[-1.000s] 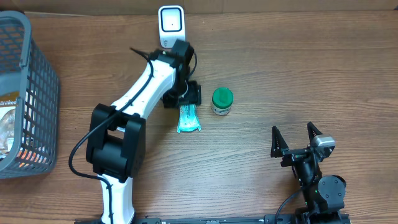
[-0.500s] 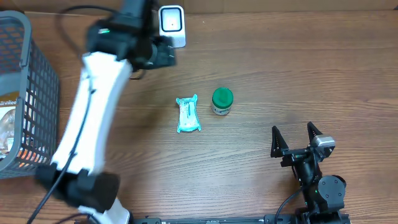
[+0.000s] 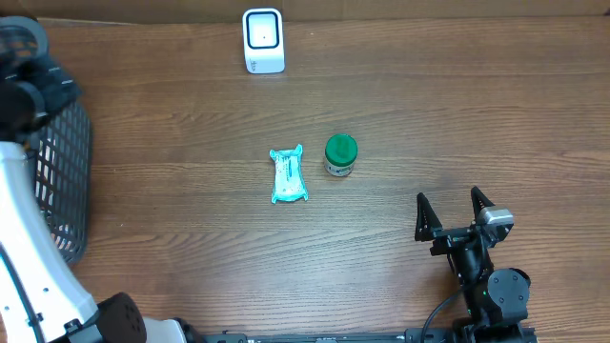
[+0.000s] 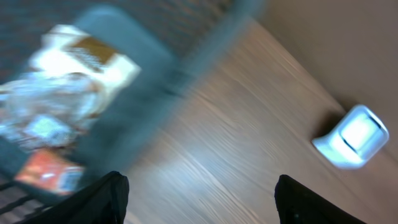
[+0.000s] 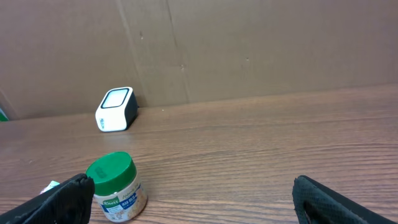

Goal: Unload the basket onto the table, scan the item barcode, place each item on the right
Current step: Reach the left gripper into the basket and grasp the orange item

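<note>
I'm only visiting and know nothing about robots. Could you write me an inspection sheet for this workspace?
Surface: wooden table, no spills seen.
Job's things: white scanner at far edge; teal packet lying flat beside green-lidded jar, not touching.
Clutter: grey basket at left, blurred packets inside.
Claws: left claw open, empty, above basket's edge; right claw open, empty.
Cables: black cable by right arm's base.
Surroundings: cardboard wall behind table.

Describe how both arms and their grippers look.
The left arm has white link shells with black joints. The right arm is black, with a small silver block and a black cable. Both the left gripper and right gripper have dark fingers.
</note>
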Available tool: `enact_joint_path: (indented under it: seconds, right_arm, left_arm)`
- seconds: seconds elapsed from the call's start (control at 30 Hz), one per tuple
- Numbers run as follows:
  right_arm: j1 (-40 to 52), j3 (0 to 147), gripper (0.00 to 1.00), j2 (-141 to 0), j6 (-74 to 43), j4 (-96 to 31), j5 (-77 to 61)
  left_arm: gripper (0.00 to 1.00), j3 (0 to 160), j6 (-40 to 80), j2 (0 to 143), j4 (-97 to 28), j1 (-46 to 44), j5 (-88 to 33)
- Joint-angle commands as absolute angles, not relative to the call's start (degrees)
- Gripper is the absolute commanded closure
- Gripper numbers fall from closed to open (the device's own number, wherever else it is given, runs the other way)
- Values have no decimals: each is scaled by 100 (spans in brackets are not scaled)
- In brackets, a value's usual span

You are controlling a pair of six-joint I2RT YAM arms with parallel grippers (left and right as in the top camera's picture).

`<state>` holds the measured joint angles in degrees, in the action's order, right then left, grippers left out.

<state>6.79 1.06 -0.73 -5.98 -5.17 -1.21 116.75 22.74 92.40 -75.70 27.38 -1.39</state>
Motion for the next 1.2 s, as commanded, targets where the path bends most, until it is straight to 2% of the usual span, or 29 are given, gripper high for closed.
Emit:
enact_joint_path:
  seconds: [0.0, 0.3, 0.63, 1.17]
  right_arm:
    - [672, 47, 0, -23, -602, -478, -115]
    - [672, 47, 0, -23, -602, -480, -115]
    - [672, 47, 0, -23, -602, -480, -115]
    - [672, 47, 0, -23, -602, -478, -115]
  left_arm:
    - [23, 11738, 2405, 9268, -7535, 3238, -150]
    - [26, 11476, 2716, 9732, -7625, 4178, -10]
    - [26, 10066, 2956, 9974, -7203, 4858, 176]
    - [23, 7609, 3002, 9977, -5564, 5137, 591]
